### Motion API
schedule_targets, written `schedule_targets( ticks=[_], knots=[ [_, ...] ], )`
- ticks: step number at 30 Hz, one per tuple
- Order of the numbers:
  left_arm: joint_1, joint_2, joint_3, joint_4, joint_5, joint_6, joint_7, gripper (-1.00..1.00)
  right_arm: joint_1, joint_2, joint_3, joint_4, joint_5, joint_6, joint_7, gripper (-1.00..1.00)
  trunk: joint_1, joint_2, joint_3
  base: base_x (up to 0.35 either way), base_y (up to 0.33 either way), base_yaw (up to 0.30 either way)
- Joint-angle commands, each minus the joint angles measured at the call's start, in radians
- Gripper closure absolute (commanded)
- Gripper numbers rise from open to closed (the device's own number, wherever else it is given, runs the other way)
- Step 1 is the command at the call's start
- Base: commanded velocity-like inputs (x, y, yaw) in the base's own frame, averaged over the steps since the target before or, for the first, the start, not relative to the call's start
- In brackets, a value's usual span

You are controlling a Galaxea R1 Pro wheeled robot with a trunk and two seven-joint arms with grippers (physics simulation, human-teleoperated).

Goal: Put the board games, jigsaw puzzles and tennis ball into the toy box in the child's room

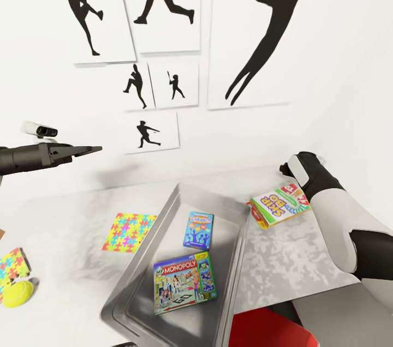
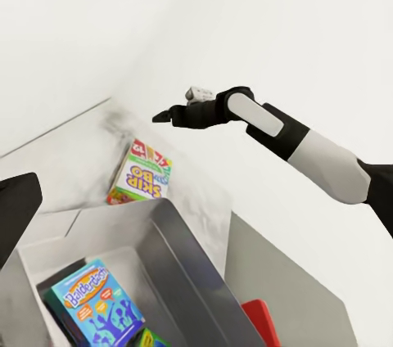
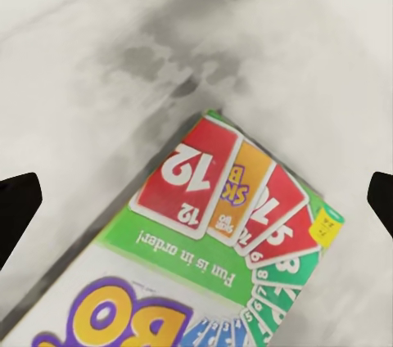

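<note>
Your right gripper point(image 3: 196, 200) hung above Skip-Bo box point(image 1: 279, 205), fingers wide apart, nothing held. Box lay flat on table point(image 1: 305, 265), just beside toy box point(image 1: 164, 227) rim, at 3 o'clock from it. Two games already lay inside: Monopoly point(image 1: 184, 285) and blue box point(image 1: 198, 230).

Risks, as I judged:
- Flat thin box: fingers could slide on lid, push it toward wall.
- Lifted by corner, box could tilt, drop outside rim.
- Left gripper point(image 1: 87, 149), raised at 9 o'clock, looked open, empty.
- Puzzle point(image 1: 129, 232) and ball point(image 1: 16, 292) were not yet inside.
</note>
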Motion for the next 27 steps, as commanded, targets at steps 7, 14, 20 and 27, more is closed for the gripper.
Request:
schedule_targets(
  ticks=[7,14,20,27],
  knots=[
    [-0.001,0.000,0.000,0.000,0.000,0.010,-0.004,-1.00,-0.001,0.000,0.000,-0.001,-0.010,0.002,-0.006,-1.00,0.001,-0.002,-0.013,0.000,0.000,0.000],
    [-0.001,-0.001,0.000,0.000,0.000,0.010,-0.004,-1.00,-0.001,0.000,0.000,-0.001,-0.009,0.002,-0.006,-1.00,0.001,-0.002,-0.025,0.000,0.000,0.000],
    [-0.001,-0.001,-0.001,0.000,0.000,0.010,-0.004,-1.00,-0.001,0.000,0.000,-0.002,-0.008,0.002,-0.005,-1.00,0.001,-0.002,-0.035,0.000,0.000,0.000],
    [-0.001,-0.001,-0.001,0.000,0.000,0.010,-0.004,-1.00,-0.031,0.002,0.001,-0.002,-0.010,0.003,0.002,-1.00,0.001,-0.002,-0.046,0.000,0.000,0.000]
  ],
)
